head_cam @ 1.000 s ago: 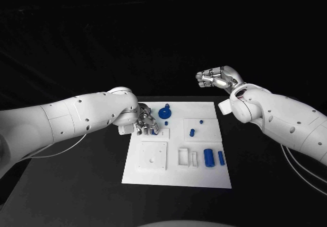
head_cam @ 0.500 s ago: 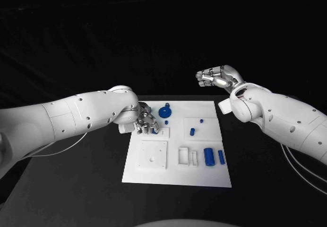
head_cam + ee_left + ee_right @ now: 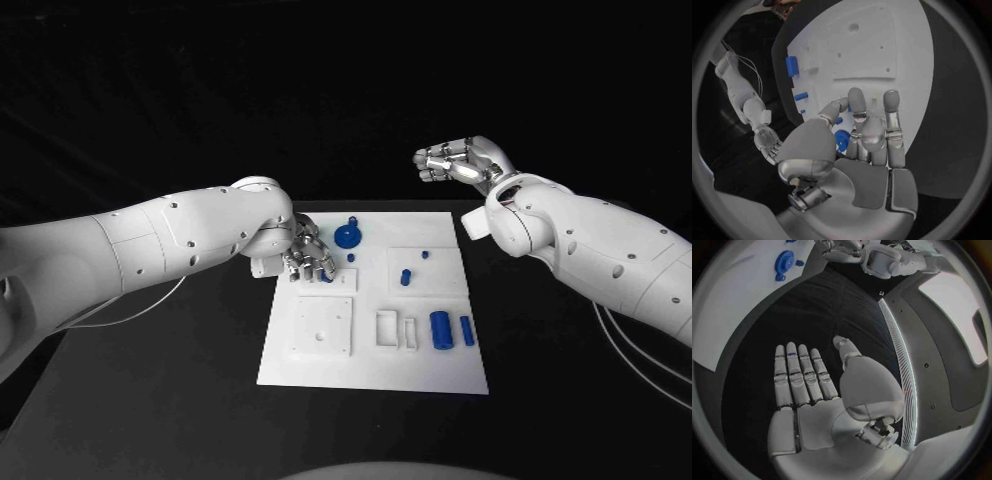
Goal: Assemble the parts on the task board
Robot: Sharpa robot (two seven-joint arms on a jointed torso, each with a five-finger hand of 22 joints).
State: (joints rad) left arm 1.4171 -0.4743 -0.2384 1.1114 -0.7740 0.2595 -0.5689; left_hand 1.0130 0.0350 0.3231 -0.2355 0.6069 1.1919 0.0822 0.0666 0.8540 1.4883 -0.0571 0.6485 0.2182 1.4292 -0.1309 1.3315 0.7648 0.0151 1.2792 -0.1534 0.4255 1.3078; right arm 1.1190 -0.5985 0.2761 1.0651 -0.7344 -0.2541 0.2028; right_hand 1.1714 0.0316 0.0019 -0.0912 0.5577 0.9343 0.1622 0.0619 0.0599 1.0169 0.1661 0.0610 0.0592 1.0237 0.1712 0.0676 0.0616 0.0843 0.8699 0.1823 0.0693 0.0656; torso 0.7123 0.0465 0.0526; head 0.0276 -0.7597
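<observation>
- The task board [image 3: 375, 310] lies in the middle of the black table [image 3: 173, 380], its long side running away from the robot.
- In the head view the left hand [image 3: 309, 258] hangs over the board's far left corner, fingers pointing down at a small blue part [image 3: 327, 278] right under the fingertips — from this view I cannot tell whether they touch it or grip it.
- The left wrist view looks from behind that hand [image 3: 864, 137]: the fingers are bent over the white plate [image 3: 898, 60], thumb and forefinger close together, and a blue piece [image 3: 842, 139] shows between thumb and fingers, part hidden, so a grip cannot be confirmed here either.
- Just beside the left hand in the head view sits a round blue part [image 3: 349, 238] with a small knob; the right wrist view shows it as well [image 3: 784, 261], at the board's edge.
- Two small blue pegs [image 3: 407, 279] stand in the right-hand recess of the board, and two blue cylinders [image 3: 443, 330] lie side by side nearer the robot — the left wrist view catches these at the board's far rim [image 3: 792, 66].
- The right hand [image 3: 454, 162] is raised beyond the board's far right corner, well apart from every part.
- Its own wrist view shows that hand [image 3: 807, 385] flat, fingers straight and side by side, thumb apart, holding nothing.
</observation>
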